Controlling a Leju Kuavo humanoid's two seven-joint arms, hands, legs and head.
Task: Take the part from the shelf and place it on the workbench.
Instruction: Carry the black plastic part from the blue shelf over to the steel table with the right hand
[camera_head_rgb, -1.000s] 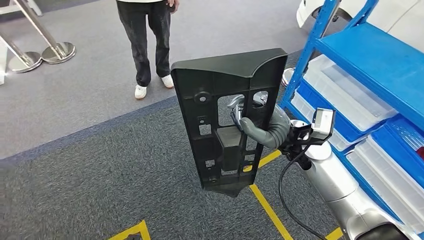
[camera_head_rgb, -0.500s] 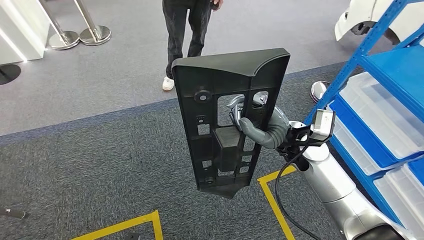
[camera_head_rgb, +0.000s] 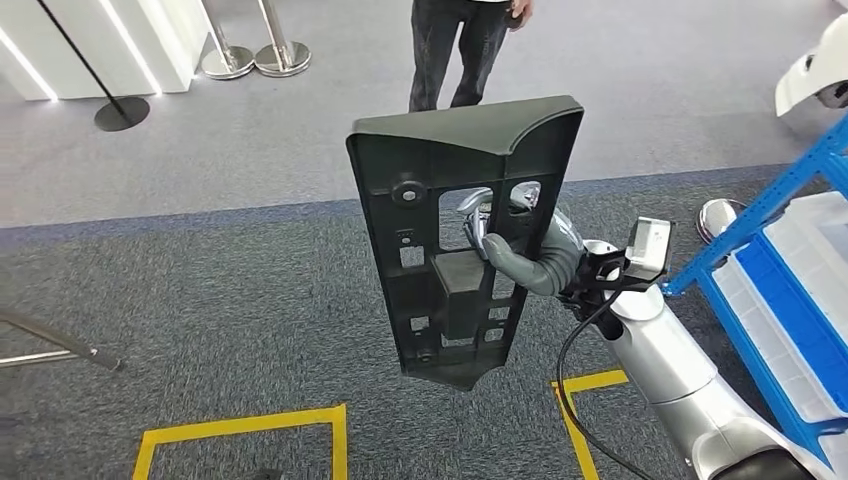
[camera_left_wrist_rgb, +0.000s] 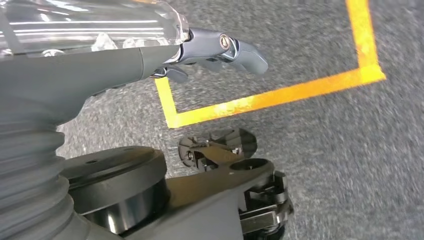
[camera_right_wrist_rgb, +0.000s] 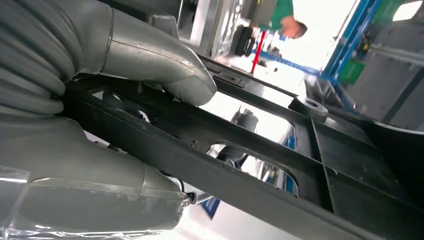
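The right hand (camera_head_rgb: 500, 235) holds the big black part (camera_head_rgb: 455, 240) up in the air, above the grey carpet (camera_head_rgb: 220, 310). Its fingers (camera_head_rgb: 475, 205) poke through a hole in the part and wrap round a bar. The part stands almost upright. The left hand (camera_left_wrist_rgb: 210, 47) hangs low over the carpet with nothing in it, fingers loosely bent. The blue shelf (camera_head_rgb: 770, 215) is on the right. A person (camera_head_rgb: 455, 50) stands farther back.

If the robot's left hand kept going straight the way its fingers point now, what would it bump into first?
Probably just the floor. In the wrist view the left hand hangs empty, its fingers aimed toward grey carpet and a yellow tape line. Nothing else shows in that line, though depth is hard to judge.
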